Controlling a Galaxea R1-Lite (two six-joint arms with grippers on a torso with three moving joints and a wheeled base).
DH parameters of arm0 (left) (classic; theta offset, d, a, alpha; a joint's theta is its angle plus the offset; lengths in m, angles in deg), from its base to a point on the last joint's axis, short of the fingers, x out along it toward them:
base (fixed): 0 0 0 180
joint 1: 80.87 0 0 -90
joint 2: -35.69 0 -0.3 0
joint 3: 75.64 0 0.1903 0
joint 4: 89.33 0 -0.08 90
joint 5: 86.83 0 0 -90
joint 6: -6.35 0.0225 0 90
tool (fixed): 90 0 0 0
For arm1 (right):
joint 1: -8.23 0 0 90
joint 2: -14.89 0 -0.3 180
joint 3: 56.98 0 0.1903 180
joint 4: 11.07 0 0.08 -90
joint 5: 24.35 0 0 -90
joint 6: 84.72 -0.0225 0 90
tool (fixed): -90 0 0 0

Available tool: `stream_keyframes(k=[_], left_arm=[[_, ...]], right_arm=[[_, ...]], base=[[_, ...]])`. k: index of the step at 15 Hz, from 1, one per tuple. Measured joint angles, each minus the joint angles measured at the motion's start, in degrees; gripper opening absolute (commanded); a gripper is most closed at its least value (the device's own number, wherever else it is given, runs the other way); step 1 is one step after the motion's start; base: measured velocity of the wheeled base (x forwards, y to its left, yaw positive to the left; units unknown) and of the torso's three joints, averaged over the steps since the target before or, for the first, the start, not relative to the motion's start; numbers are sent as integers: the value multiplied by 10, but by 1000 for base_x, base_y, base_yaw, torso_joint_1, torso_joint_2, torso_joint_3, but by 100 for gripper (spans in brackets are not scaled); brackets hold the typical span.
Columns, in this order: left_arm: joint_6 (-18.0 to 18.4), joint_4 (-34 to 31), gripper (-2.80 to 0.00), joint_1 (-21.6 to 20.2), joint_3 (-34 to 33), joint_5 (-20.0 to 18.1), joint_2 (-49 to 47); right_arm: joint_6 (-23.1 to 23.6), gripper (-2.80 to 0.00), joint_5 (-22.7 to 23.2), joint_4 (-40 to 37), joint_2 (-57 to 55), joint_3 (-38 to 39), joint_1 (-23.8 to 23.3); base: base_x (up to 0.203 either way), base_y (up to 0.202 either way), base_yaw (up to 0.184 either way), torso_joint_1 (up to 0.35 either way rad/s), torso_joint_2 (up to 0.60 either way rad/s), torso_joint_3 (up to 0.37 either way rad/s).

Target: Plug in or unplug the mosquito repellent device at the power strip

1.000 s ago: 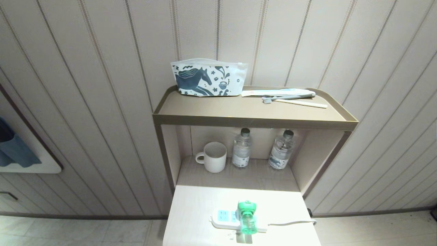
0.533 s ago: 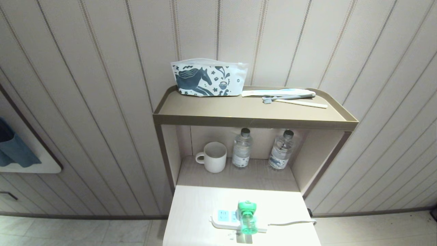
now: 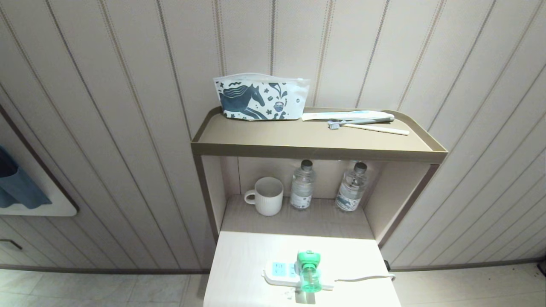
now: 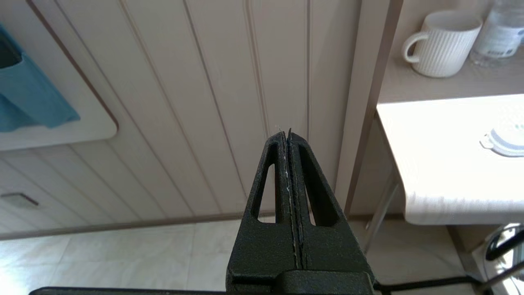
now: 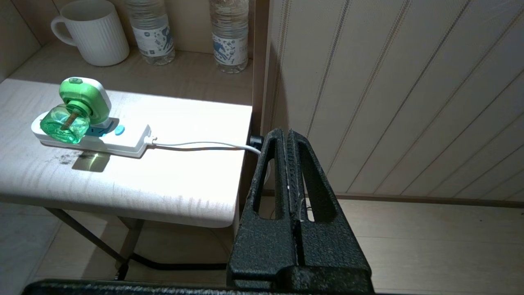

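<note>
1. The left gripper [image 4: 285,133] has its fingers pressed together, empty, off the desk's [image 4: 442,172] left edge, above open floor.
2. The right gripper [image 5: 286,133] fingers likewise meet on nothing, beyond the desk's right edge.
3. One mosquito repellent device [image 3: 309,270] stands plugged into one power strip [image 3: 281,273] at the desk's 6 o'clock edge.
4. Two bottles [image 3: 302,184] and one mug [image 3: 266,195] stand at 12 o'clock.
5. The whole strip is in view.

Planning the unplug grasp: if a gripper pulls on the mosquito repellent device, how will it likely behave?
The mosquito repellent device looks like small hard plastic, so probably light and stiff. Its glossy green bottle may be slippery; the white and green body looks the safer hold. It sits plugged into the power strip, which lies loose on the table, so the strip may lift with it.
</note>
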Motion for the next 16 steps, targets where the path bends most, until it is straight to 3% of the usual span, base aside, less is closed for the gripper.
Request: stream_keyframes(k=[5, 7, 10, 16], left_arm=[[-29, 2, -280, 1, -1, 10, 11], [-23, 2, -280, 1, -1, 10, 11], [-62, 4, -280, 1, -1, 19, 11], [-63, 5, -280, 1, -1, 18, 12]], right_arm=[[-2, -280, 0, 0, 0, 3, 0], [-2, -280, 0, 0, 0, 3, 0], [-2, -280, 0, 0, 0, 3, 0], [-2, -280, 0, 0, -1, 3, 0]], base=[[0, 0, 0, 0, 0, 0], [0, 0, 0, 0, 0, 0], [0, 0, 0, 0, 0, 0], [0, 0, 0, 0, 0, 0]])
